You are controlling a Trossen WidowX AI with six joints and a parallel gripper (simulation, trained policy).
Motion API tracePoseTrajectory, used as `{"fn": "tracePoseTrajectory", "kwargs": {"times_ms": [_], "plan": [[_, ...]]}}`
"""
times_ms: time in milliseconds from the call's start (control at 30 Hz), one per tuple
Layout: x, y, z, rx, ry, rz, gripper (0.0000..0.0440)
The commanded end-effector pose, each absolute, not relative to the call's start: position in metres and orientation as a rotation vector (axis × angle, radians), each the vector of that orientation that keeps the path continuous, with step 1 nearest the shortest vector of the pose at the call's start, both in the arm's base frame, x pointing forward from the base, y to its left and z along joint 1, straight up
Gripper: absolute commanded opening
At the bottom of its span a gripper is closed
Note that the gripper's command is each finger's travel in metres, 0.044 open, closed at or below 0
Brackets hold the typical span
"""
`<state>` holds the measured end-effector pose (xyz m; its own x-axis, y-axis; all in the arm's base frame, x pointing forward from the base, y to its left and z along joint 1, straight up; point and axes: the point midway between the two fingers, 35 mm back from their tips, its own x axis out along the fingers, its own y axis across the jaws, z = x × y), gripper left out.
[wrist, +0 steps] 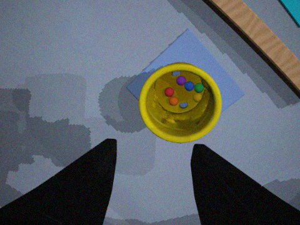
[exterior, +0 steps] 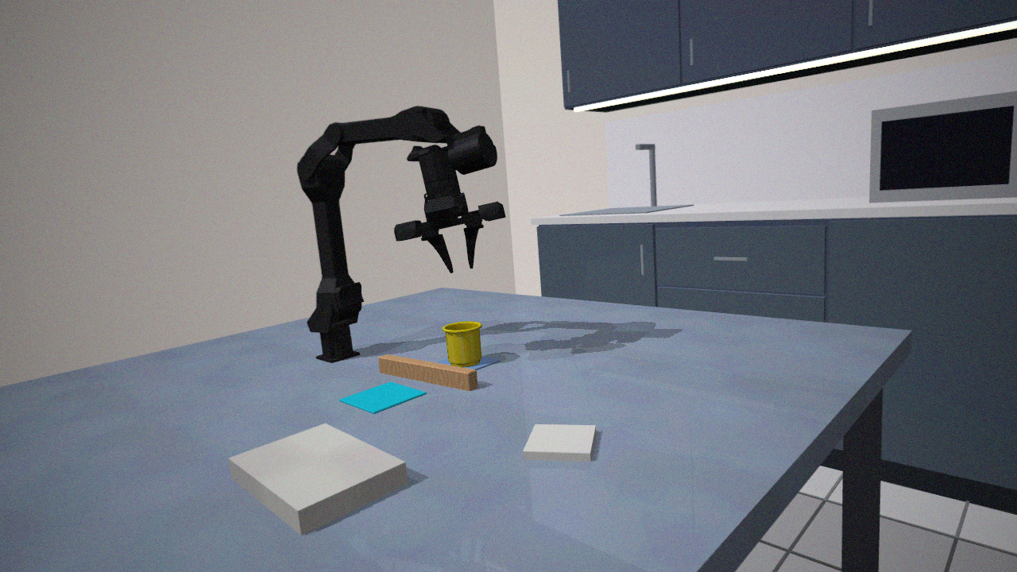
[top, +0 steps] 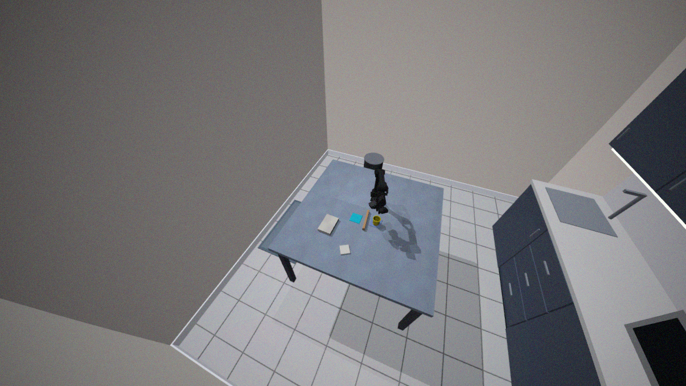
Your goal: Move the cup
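A yellow cup (top: 376, 220) (exterior: 463, 347) (wrist: 187, 126) stands upright on the blue pad (exterior: 490, 363) (wrist: 190, 47). Several coloured marbles lie on its floor, among them a red marble (wrist: 169, 92) and a green marble (wrist: 199, 87). The other pad, a cyan one (top: 356, 218) (exterior: 384, 396) (wrist: 293, 10), is bare, across the wooden bar from the cup. My gripper (exterior: 461, 269) (wrist: 154, 150) is open and empty, pointing down well above the cup. In the wrist view the cup lies ahead of the fingertips and a little to the right.
A low wooden bar (top: 365, 220) (exterior: 427, 372) (wrist: 259, 37) lies between the two pads. A large pale block (top: 328, 224) (exterior: 319, 462) lies beyond the cyan pad, and a smaller pale block (top: 344, 249) (exterior: 560, 441) lies to one side, both flat on the table (top: 383, 264) (exterior: 675, 412).
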<state>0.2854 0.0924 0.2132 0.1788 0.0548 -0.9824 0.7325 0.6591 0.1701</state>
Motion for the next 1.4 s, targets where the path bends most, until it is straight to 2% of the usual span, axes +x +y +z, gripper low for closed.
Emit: {"fn": "tracePoseTrajectory", "kwargs": {"times_ms": [0, 733, 1367], "plan": [[0.280, 0.089, 0.200, 0.716, 1.372, -0.615, 0.0158], [0.262, 0.080, 0.139, 0.637, 1.476, -0.847, 0.0181], [0.254, 0.078, 0.081, 0.574, 1.510, -0.881, 0.0190]]}}
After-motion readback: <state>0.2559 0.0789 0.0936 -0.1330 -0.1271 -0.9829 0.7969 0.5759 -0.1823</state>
